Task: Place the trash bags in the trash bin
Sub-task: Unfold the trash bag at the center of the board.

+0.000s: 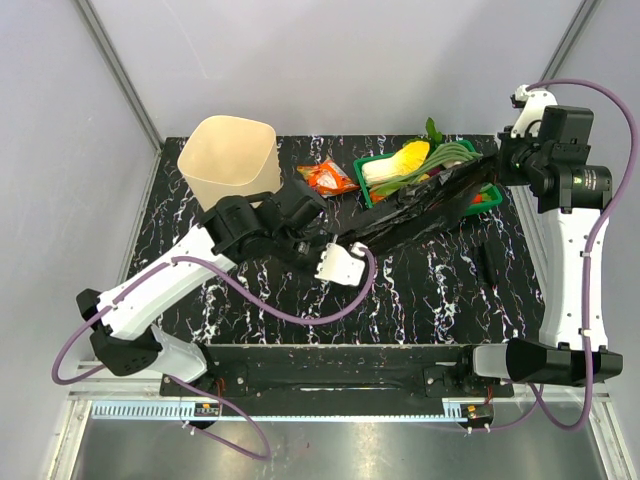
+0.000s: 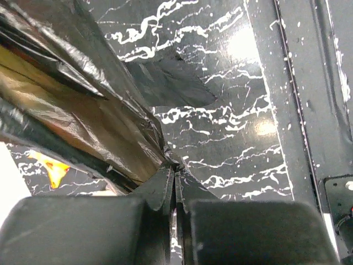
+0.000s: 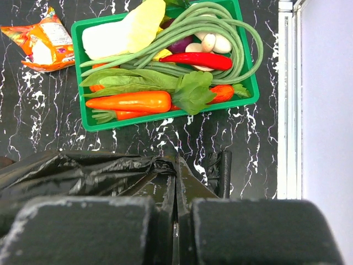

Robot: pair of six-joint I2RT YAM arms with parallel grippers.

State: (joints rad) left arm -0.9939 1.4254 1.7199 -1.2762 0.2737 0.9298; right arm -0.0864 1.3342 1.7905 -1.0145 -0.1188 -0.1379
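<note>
Bag (image 1: 420,205) taut between left gripper (image 2: 175,175), right gripper (image 3: 176,168) (edges pinched).

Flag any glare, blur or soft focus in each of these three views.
Top external: sharp and evenly lit, mild sheen on the trash bag. Left wrist: bright glare patches on the table; the bag close to the lens and the left gripper look soft. Right wrist: green tray crisp and well lit; the right gripper is out of focus.
</note>
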